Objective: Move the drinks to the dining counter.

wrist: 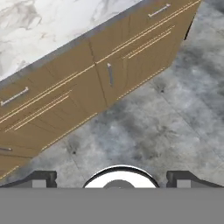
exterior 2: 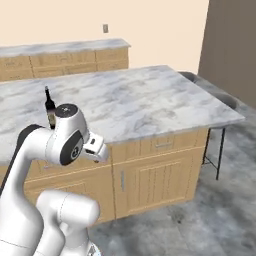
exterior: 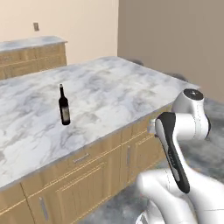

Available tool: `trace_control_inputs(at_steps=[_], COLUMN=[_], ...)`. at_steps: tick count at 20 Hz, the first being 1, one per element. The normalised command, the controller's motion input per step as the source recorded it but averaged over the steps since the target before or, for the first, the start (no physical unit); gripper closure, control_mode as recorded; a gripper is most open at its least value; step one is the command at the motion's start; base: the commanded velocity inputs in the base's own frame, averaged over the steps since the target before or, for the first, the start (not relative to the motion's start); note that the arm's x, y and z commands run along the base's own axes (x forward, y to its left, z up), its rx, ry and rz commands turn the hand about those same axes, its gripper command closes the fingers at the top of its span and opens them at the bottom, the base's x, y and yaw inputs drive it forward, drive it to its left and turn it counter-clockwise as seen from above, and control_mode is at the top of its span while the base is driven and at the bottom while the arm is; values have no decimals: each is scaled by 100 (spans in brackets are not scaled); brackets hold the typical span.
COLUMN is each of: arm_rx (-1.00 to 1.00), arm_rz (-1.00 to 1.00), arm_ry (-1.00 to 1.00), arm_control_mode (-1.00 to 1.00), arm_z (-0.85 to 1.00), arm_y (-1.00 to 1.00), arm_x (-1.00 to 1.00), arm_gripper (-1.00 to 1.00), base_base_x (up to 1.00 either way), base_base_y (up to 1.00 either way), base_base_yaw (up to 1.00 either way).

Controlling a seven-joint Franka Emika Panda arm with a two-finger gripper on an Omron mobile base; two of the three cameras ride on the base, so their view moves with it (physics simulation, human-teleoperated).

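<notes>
Wine bottle (exterior: 64,106): we see it upright on the dining counter (exterior: 113,87), set in from the near edge.
Gripper (wrist: 112,178): jaws spread wide, empty, aimed at the cabinet fronts (wrist: 87,83) and floor.
Progress: we judge one drink delivered, others outstanding.
</notes>
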Motion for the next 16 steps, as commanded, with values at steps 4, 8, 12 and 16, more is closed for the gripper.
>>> trace_control_inputs(at_steps=[4, 8, 12, 16], arm_rx=[0, 0, 0, 0], arm_rz=[0, 0, 0, 0], arm_ry=[0, 0, 0, 0], arm_control_mode=[100, 100, 100, 100], arm_z=[0, 0, 0, 0], arm_y=[0, 0, 0, 0], arm_x=[0, 0, 0, 0], arm_gripper=[-100, -100, -100, -100], base_base_x=[0, 0, 27, 79], base_base_y=[-45, -34, -11, -7], base_base_yaw=[-84, -86, -77, -55])
